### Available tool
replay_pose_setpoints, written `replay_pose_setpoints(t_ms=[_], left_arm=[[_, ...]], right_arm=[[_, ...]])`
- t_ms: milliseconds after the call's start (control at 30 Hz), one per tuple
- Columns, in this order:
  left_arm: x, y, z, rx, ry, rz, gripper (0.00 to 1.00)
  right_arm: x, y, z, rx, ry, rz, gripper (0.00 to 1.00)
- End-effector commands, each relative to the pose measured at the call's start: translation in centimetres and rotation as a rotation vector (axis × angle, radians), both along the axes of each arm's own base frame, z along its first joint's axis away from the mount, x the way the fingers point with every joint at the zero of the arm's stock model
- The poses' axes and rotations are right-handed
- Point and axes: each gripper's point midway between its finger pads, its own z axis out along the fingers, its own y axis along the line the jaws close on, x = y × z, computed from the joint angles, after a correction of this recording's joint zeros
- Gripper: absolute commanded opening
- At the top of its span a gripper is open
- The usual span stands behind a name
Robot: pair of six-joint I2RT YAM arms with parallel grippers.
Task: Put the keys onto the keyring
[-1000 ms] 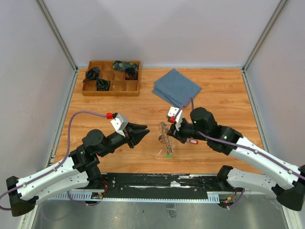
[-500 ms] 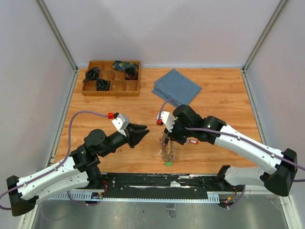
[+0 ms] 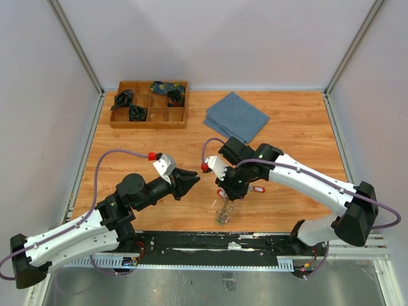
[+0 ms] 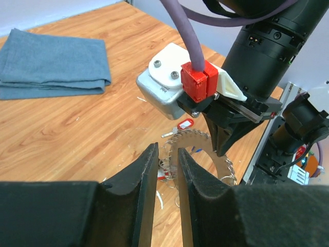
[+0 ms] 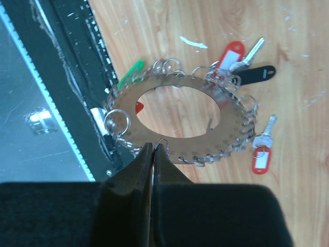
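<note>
Wood-grain tabletop (image 3: 299, 134), enclosed by pale grey walls on three sides; a black rail is seen along its lower edge in the overhead view.

Item: compartmented wooden tray (image 3: 148, 125), placed at the upper left of the overhead view; dark bundled objects are held in several compartments.

Item: folded blue cloth (image 3: 236, 116), laid flat at upper centre, well apart from the tray.

Item: keyring (image 5: 226, 128), a flat metal ring with a wide central hole, its rim crowded with small wire loops. It is found at lower centre of the overhead view (image 3: 223, 210), near the tabletop's lower edge.

Item: keys (image 5: 230, 55), silver. A red-tagged and a black-tagged key are seen at the keyring's upper right rim in the right wrist view. Another red-tagged key (image 5: 262, 154) is laid just beside its lower right rim. A green tag (image 5: 131, 73) is seen at its upper left rim.

Item: right end effector (image 5: 153, 154), pointed downward, fingers pressed together. A small wire loop at the keyring's rim is pinched between the tips.

Item: left end effector (image 4: 167, 170), held left of the keyring and apart from it. Its fingers are parted by a narrow gap, with nothing gripped between them.
</note>
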Motion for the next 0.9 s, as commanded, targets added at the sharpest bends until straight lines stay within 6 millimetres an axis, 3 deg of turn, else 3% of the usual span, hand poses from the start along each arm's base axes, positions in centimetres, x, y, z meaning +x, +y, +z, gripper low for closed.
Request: replay_pose_setpoints(t_ms=[0, 167, 333, 500, 867], left_arm=[[-0.4, -0.1, 0.1, -0.015, 0.002, -0.019, 0.27], [-0.5, 0.0, 0.0, -0.019, 0.005, -0.019, 0.27], [-0.6, 0.2, 0.3, -0.022, -0.003, -0.014, 0.27], [-0.6, 0.3, 0.6, -0.032, -0.009, -0.016, 0.27], [-1.4, -0.3, 2.3, -0.086, -0.046, -0.071, 0.27]], right_arm=[[-2.6, 0.3, -0.1, -0.005, 0.123, 0.046, 0.0], [-2.0, 1.4, -0.2, 0.058, 0.093, 0.034, 0.0], [-0.6, 2.8, 1.3, 0.219, -0.042, 0.022, 0.0], [0.0, 4.1, 4.2, 0.468, -0.198, 0.033, 0.0], [-0.4, 4.9, 11.4, 0.958, -0.459, 0.042, 0.0]])
